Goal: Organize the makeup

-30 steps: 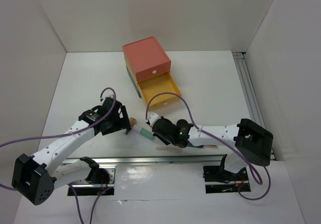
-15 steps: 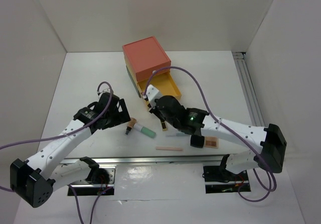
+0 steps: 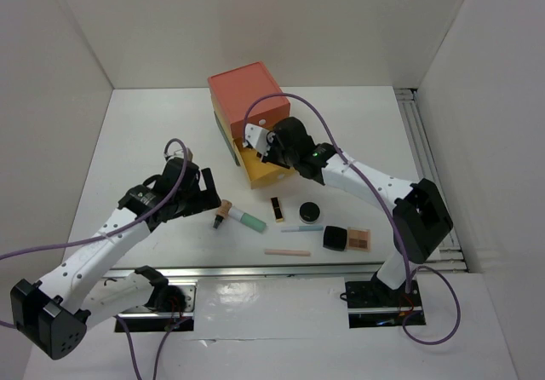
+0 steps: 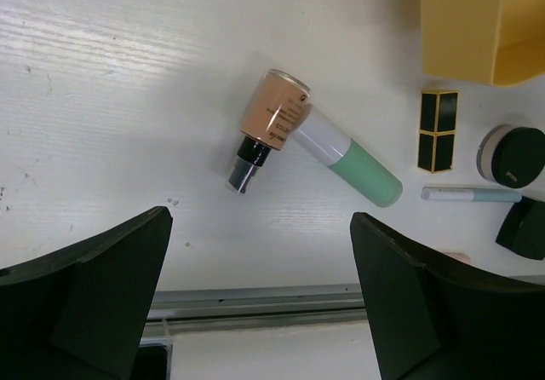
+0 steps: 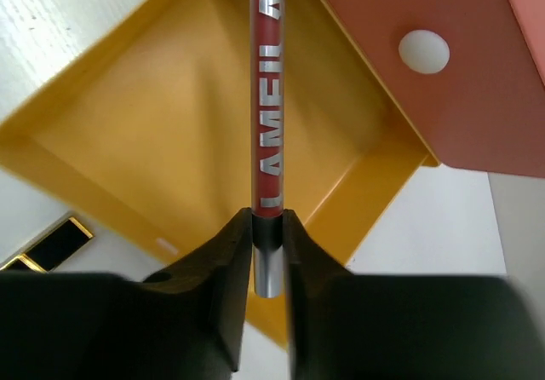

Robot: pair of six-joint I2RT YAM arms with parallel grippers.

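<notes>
Near counter edge: pink pencil, palette, compact, lipstick lie loose, unsorted. Left claw spread wide above mint-green tube and tan bottle, likely lining up a pick. Farther back, right claw pinches red gloss tube over open yellow drawer, probably to drop it in.

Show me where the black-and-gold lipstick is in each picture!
Top view: lipstick lies mid-table, just below the yellow drawer.
Left wrist: lipstick at upper right, just below the drawer.
Right wrist: lipstick at the bottom-left edge, beside the drawer.
Shared landmark: the yellow drawer.
</notes>
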